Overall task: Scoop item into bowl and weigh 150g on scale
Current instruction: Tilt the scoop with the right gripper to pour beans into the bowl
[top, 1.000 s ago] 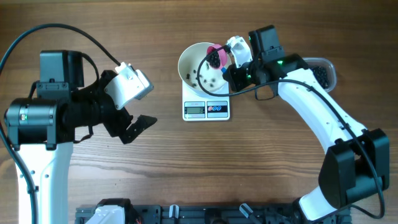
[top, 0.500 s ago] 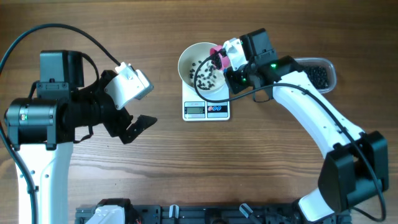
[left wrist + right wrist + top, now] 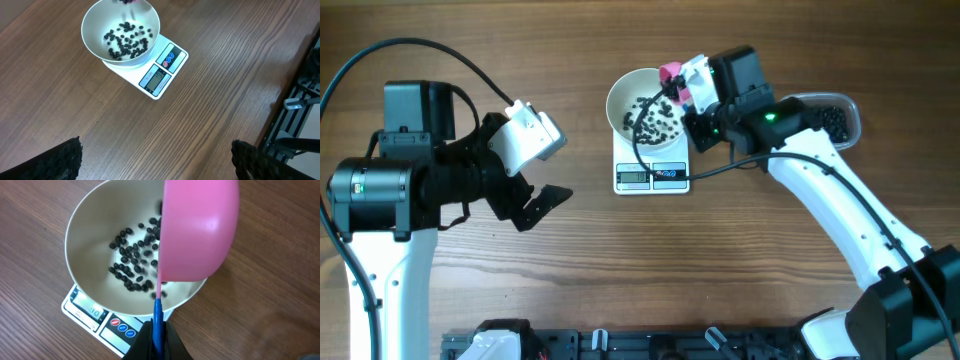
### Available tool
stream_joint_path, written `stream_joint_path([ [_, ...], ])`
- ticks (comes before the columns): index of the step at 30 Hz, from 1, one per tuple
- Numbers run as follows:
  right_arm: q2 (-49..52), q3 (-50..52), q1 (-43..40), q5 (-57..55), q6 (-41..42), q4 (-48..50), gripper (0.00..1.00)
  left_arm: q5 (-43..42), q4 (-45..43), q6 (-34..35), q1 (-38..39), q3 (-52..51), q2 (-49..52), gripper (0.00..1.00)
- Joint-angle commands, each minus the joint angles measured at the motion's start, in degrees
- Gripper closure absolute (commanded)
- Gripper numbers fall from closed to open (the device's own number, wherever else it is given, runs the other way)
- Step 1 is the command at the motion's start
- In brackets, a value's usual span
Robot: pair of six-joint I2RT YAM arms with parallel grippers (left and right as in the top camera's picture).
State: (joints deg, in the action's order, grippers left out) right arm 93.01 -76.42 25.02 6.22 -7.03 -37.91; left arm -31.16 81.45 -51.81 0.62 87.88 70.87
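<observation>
The tiny round black beads (image 3: 131, 262) lie loose across the bottom of the round, smooth white bowl (image 3: 618, 98). A few blurred ones show just under the lip of the scoop. The bowl stands on the flat white rectangular kitchen scale (image 3: 652, 177), which sits near the far edge of the wooden table (image 3: 720, 270), about midway along that edge. The scale's grey display and its red and blue round buttons face the near edge. The digits are hard to make out, and the marks on the buttons are too small to read.

The small pink plastic scoop (image 3: 197, 230) hangs tipped over the bowl's right rim, its rounded back toward the wrist camera. Its thin blue handle (image 3: 157, 315) runs down into the right claw (image 3: 156, 347), whose two fingers are pressed together on it, pinching the handle tight.

Further right, close to the far edge, a clear plastic tub (image 3: 837, 118) with rounded corners holds more black beads and is partly covered by the right arm.

The left claw (image 3: 157, 160) hovers over the left half of the table, well apart from the scale. Its dark fingers are spread as wide as they go, holding and touching nothing.
</observation>
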Motion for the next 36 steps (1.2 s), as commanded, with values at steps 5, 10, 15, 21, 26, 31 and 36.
stream_joint_path([
  [5,0.22,-0.61,1.36,-6.86,-1.92,-0.07,0.96,0.00,0.04,-0.90,-0.42,0.92,-0.20,0.00],
  [10,0.48,-0.59,1.75,-7.26,-3.26,-0.17,0.96,0.00,0.04,-0.90,-0.42,0.92,-0.20,0.00],
  [15,0.48,-0.61,3.37,-14.47,-3.85,-0.07,0.96,0.00,0.04,-0.90,-0.42,0.92,-0.20,0.00],
  [21,1.29,-0.59,6.36,-17.90,-6.71,-0.09,0.96,0.00,0.04,-0.90,-0.42,0.92,-0.20,0.00],
  [26,1.29,-0.61,6.54,-20.92,-6.47,0.00,0.96,0.00,0.04,-0.90,-0.42,0.92,-0.20,0.00],
  [31,1.29,-0.61,6.64,-15.10,-3.93,0.35,0.96,0.00,0.04,-0.90,-0.42,0.92,-0.20,0.00],
  [36,0.63,-0.61,6.47,-14.95,-0.68,0.28,0.96,0.00,0.04,-0.92,-0.42,0.92,-0.20,0.00],
])
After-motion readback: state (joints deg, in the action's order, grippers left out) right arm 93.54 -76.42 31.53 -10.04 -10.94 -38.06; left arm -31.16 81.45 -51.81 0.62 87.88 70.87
